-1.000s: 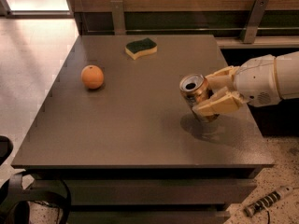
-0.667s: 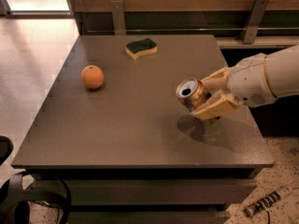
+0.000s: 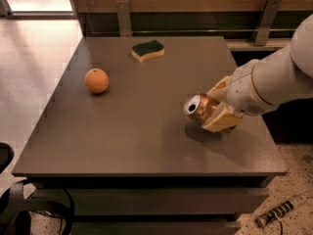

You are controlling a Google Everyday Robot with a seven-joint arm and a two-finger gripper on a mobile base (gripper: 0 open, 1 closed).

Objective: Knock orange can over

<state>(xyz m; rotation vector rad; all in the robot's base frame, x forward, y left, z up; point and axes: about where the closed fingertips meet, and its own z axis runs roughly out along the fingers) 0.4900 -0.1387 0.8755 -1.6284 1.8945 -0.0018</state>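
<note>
Gripper (image 3: 215, 107) fingers (image 3: 222, 123) pinching the tilted orange can (image 3: 198, 107) over the table (image 3: 122, 141) should lay it flat leftward, clear of the right edge, then let go

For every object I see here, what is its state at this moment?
orange can: tipped far over, top facing left.
gripper: at the right of the table, shut on the orange can.
orange fruit: resting on the table, untouched.
sponge: lying flat near the far edge.
</note>
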